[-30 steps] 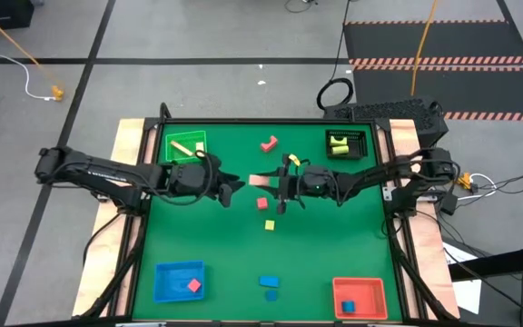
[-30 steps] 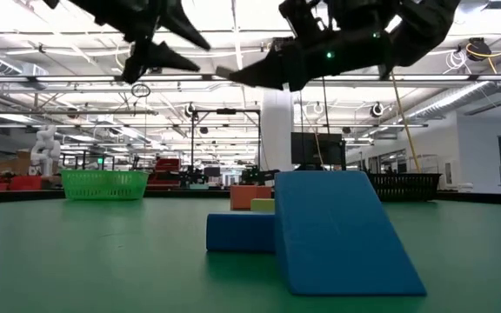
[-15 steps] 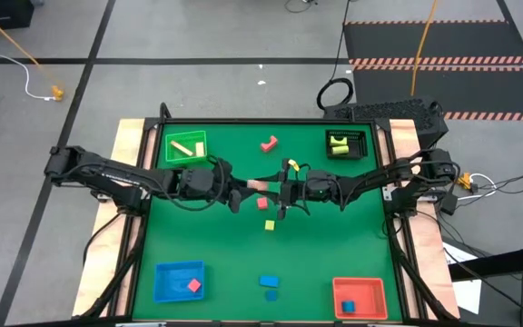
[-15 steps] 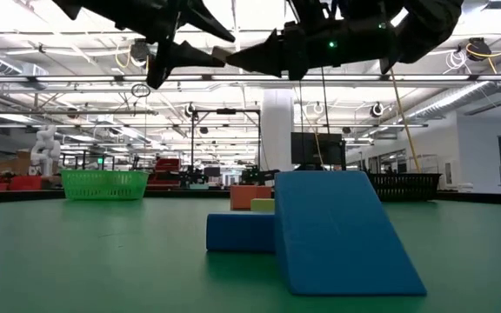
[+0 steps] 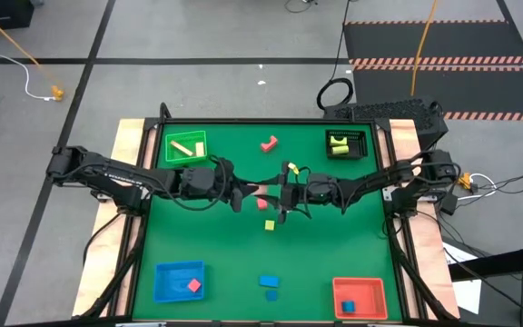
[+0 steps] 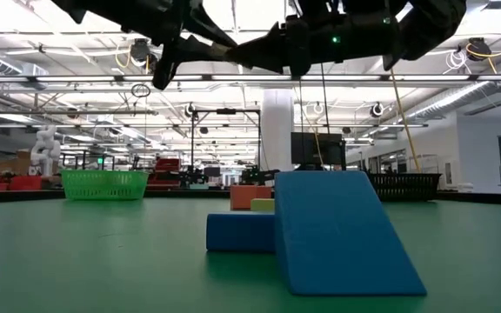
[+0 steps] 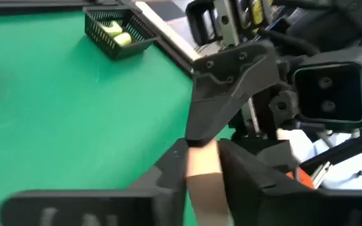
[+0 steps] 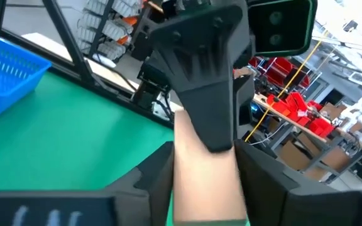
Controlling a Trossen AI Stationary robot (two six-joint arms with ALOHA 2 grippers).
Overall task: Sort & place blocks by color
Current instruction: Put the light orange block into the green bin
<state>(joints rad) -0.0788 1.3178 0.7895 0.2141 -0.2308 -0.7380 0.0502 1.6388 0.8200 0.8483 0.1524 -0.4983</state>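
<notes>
Mid-air above the tabletop's [image 5: 334,263] centre, left gripper [image 5: 241,192] is clamped on the tan block [image 5: 260,189]; right gripper [image 5: 278,193] also flanks it. Right should release fully before left withdraws.

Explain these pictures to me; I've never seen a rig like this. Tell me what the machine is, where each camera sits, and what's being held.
This is a robot with two dark arms working over a green table. One picture looks straight down, one looks level across the tabletop, and one comes from a camera on each wrist. At the corners sit a green tray, a black tray, a blue tray and a red tray. Small coloured blocks lie loose, such as a red block. In mid-air over the middle, the left tool is closed on a tan block, and the right tool meets it at that same block. It looks like a handover.
</notes>
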